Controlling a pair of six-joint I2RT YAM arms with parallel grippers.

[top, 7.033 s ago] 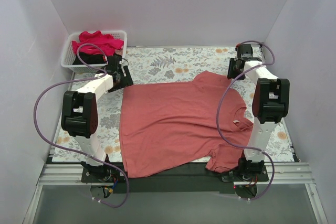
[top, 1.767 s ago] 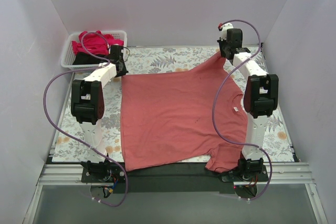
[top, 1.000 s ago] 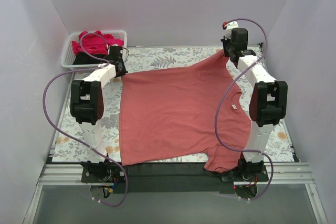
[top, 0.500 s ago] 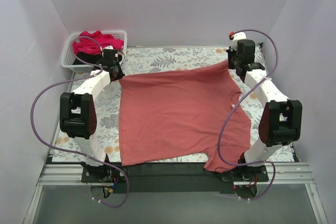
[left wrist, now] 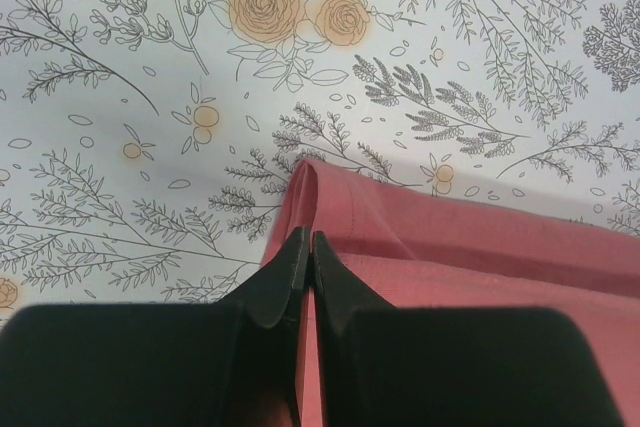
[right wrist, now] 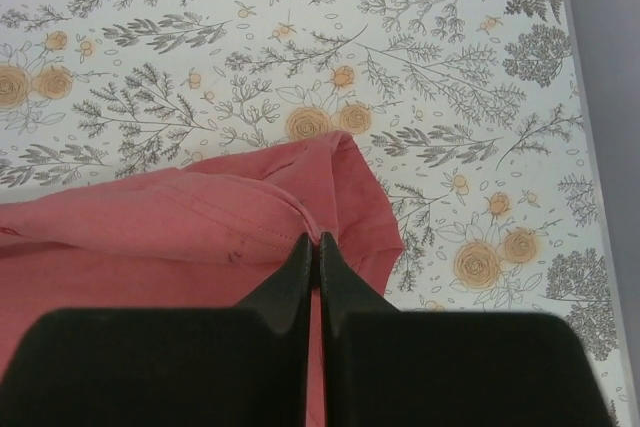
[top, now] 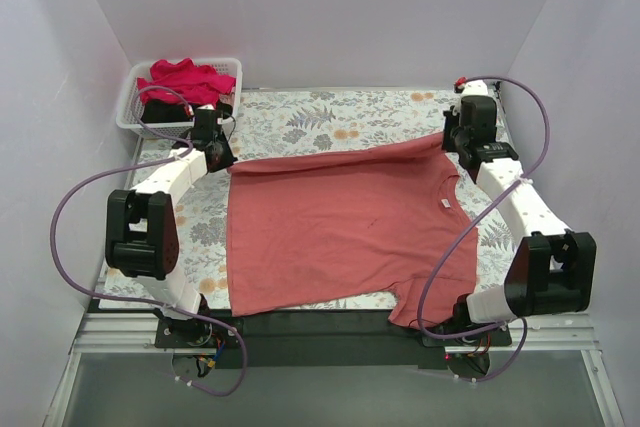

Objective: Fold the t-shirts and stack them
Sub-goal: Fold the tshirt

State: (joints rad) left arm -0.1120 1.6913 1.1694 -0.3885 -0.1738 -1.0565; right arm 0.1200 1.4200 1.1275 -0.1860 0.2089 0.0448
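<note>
Soft, matte coral-red cloth t-shirt (top: 340, 227), far edge now drawn nearer, straighter; left gripper (left wrist: 304, 243), right gripper (right wrist: 315, 243) each clamp creased corner between fingertips.

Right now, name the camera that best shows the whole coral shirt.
Top external view: the whole coral shirt lies spread, both far corners pinched. The left wrist view shows only the corner in the left pincer; the right wrist view, only the corner in the right pincer.
</note>
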